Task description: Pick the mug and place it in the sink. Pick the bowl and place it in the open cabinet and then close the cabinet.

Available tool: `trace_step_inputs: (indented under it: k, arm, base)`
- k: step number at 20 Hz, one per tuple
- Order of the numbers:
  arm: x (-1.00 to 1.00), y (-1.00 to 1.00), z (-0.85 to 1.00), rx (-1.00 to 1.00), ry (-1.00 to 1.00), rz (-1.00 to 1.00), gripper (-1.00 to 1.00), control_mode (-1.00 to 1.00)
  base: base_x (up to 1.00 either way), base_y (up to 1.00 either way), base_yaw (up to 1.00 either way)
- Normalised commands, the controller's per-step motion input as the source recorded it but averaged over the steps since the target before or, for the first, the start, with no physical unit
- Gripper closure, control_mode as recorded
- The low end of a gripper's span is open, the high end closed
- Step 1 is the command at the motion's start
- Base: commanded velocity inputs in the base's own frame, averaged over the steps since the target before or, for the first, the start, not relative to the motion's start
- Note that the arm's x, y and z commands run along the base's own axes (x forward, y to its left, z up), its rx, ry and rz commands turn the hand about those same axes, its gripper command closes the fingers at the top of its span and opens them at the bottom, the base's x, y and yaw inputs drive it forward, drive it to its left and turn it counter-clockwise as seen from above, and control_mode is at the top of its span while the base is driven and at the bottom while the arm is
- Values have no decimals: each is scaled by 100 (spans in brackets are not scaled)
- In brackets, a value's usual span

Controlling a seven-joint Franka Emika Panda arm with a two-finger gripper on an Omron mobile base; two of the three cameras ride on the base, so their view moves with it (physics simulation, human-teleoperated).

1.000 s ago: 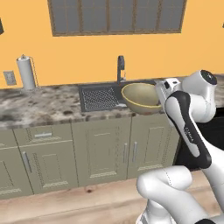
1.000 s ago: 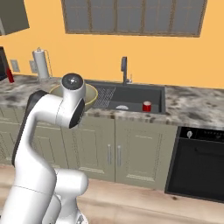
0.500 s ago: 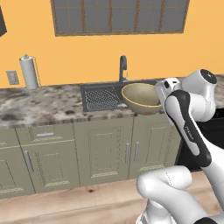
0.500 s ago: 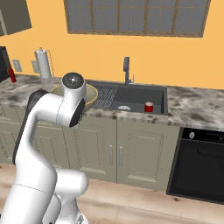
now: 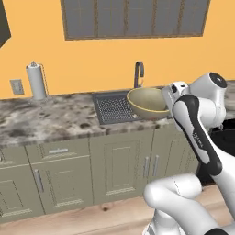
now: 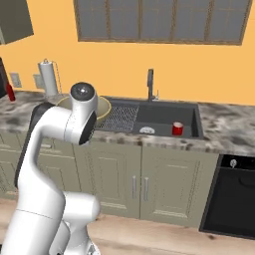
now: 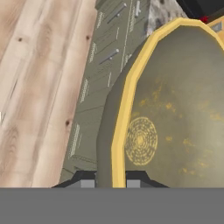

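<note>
Orange walls and a dark window are framing a speckled stone tabletop point(image 5: 55, 117), with the sink point(image 6: 164, 117) set into it and the mug point(image 6: 177, 128) sitting inside the basin. The bowl point(image 5: 148, 102) is hanging in the air over the tabletop edge beside the sink, its rim pinched between the two fingers point(image 7: 87, 181) of the claw point(image 7: 110, 183), which is clenched on it. Such a thin edge grip on so wide a bowl is probably risking a slip or a swing, and a fast turn toward the cabinet point(image 6: 15, 20) could be clipping the faucet point(image 5: 138, 73). The arm is folding its elbow high, with the wrist reaching level toward the bowl.
</note>
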Motion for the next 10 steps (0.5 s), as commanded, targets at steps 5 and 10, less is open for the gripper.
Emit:
trace_step_inputs:
  k: [5,10]
  arm:
    - [0,0,0,0,0,0,100,100]
    - [0,0,0,0,0,0,100,100]
  base:
    - [17,65,-10]
    - [-2,71,-7]
